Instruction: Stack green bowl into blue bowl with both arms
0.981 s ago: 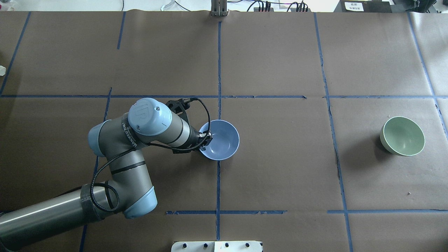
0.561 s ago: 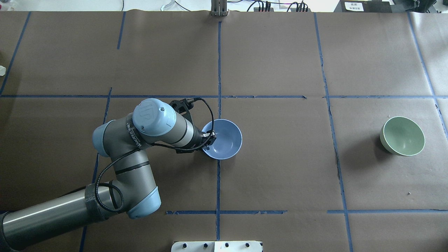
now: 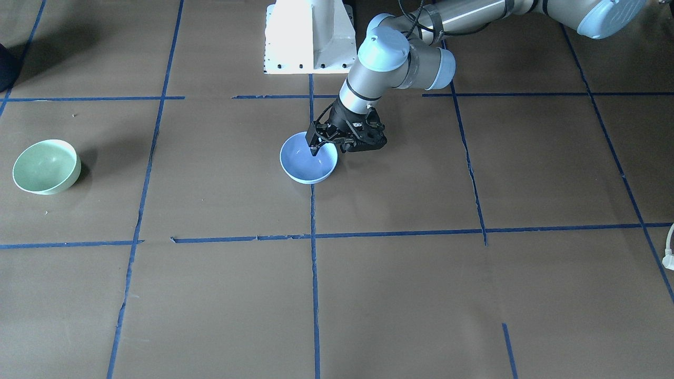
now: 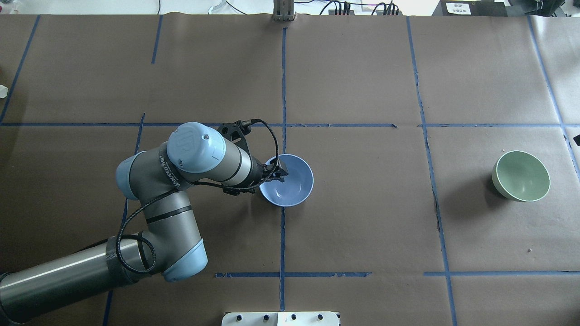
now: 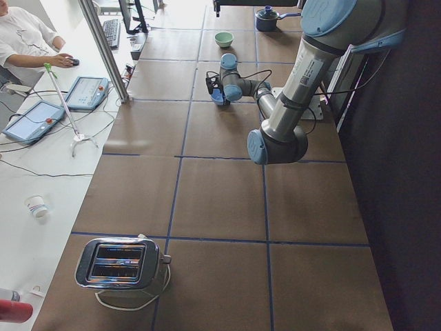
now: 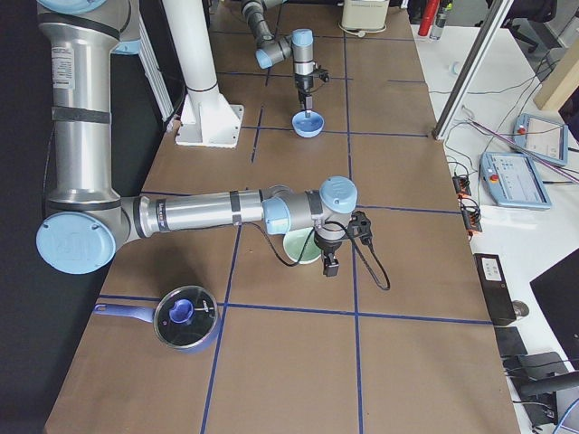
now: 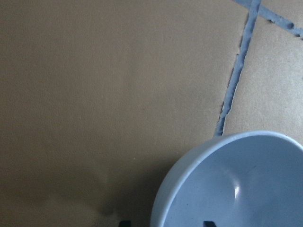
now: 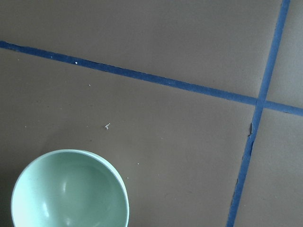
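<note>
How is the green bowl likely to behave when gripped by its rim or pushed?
The green bowl looks rigid, so should keep shape. Glossy highlights suggest a slippery rim. Its rounded wall narrows downward, so a high push may tip it.

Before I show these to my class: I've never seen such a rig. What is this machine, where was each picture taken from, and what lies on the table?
It is a robot: a left arm and a right arm at a paper-covered table. Two pictures look down from behind and in front, two from the table's ends, two from wrist cameras. The left end effector straddles the rim of a blue bowl mid-table, jaws apart, apparently not gripping. A green bowl stands far off beside the right end effector; whether that is open I cannot tell. A toaster and a lidded pot sit near the ends.
</note>
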You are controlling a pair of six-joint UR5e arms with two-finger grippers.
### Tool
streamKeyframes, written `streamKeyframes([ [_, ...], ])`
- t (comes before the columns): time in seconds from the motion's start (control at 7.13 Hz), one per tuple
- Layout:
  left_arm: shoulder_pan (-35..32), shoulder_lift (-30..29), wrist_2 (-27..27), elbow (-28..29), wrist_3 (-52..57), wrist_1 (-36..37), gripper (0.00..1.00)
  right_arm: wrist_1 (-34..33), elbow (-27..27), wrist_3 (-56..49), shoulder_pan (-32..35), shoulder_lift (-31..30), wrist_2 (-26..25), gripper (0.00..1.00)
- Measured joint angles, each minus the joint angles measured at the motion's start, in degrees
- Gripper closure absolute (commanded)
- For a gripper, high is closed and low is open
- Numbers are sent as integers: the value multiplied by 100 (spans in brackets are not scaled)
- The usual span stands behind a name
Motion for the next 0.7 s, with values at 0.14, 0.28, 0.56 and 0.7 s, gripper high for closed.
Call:
streamKeyframes([
  [0.14, -205, 92, 4, -190, 1, 11, 0, 556, -46, 638, -214, -103, -28, 1],
  [0.28, -391, 269, 0, -350, 3, 16, 0, 1327, -161, 1384, -480, -229, -92, 1],
  [0.56, -564, 471, -2, -445, 9, 15, 0, 2687, -609, 2307, -959, -372, -228, 6],
  [0.7, -583, 497, -1, -466, 8, 17, 0, 3076, -815, 2510, -1123, -380, -258, 19],
])
